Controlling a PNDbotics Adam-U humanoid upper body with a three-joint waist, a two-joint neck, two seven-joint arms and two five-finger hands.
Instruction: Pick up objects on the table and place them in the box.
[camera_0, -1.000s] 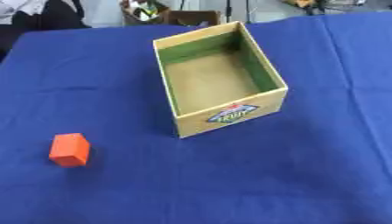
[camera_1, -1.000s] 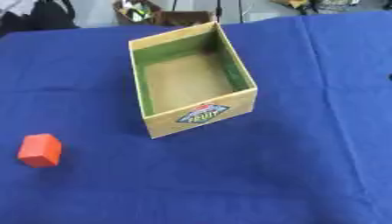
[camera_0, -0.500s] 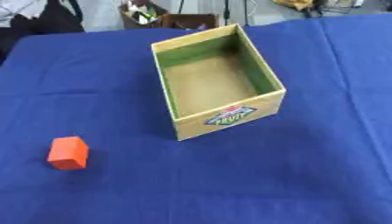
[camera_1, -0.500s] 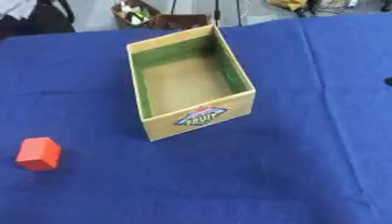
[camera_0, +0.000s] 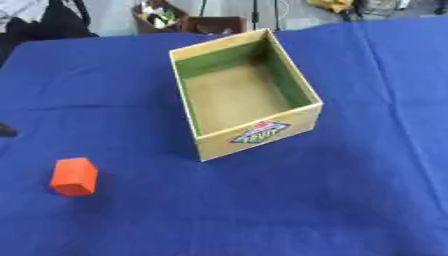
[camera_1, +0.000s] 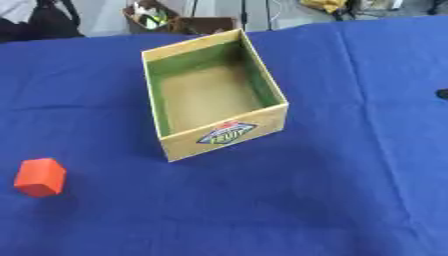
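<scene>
an orange block (camera_0: 74, 176) sits alone on the blue tablecloth (camera_0: 350, 200), well apart from the open cardboard box (camera_0: 254, 136) and off toward the robot's left, below the box's near left corner. the box stands askew with nothing inside it, a printed label on its near wall. only a dark sliver of the left hand (camera_0: 7, 130) shows at the left edge, above the block, and a dark tip of the right hand (camera_1: 443, 93) at the right edge; whether either is spread or curled i cannot tell. nothing is held. the risk, as i judge it: the small block could tip or skid if grasped off-centre, and a careless carry might clip the box's rim and shove the box
</scene>
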